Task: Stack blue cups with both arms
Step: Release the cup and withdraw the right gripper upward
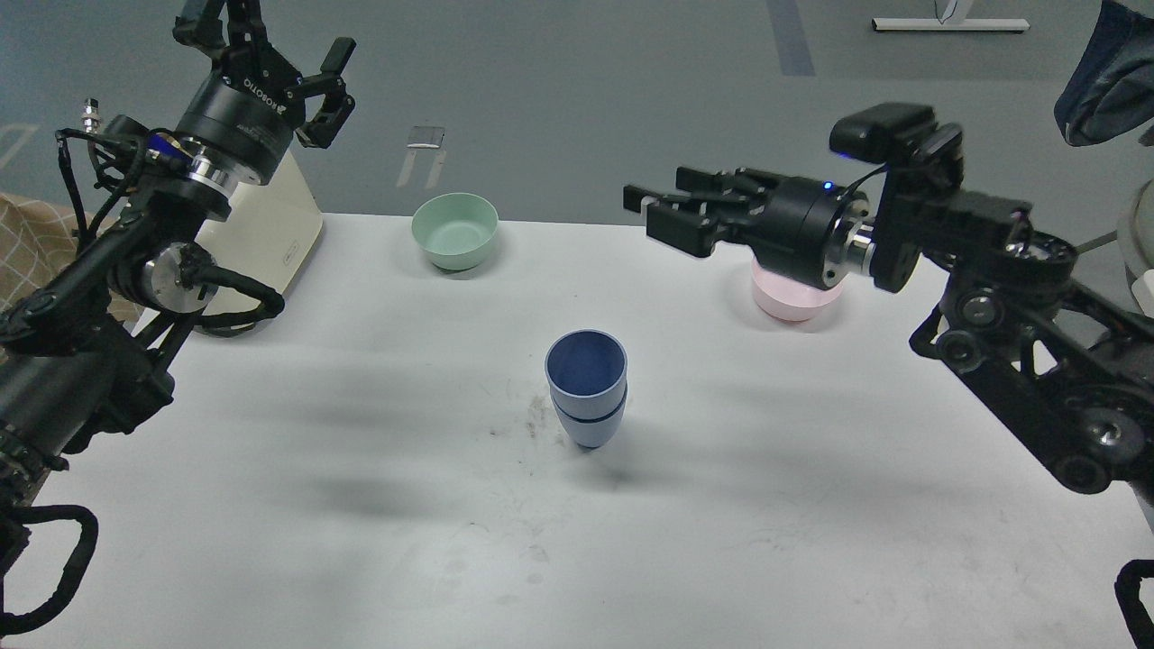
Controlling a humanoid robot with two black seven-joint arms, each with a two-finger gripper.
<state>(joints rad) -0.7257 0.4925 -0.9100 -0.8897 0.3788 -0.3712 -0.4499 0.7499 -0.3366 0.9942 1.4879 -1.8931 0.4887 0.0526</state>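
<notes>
Standing nested mid-counter (361,505), blue cups (586,388) look stacked; both claws, left (297,86) and right (663,212), open, empty. Risk: a swinging arm toppling them.

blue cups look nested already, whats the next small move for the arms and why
Probably just pull both arms back to rest. The blue cups stand nested and upright mid-table, one inside the other. The left pincer is open and raised, the right pincer is open above the table, and neither holds anything.

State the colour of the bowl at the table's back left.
Mint green, clearest in the head view.
</notes>
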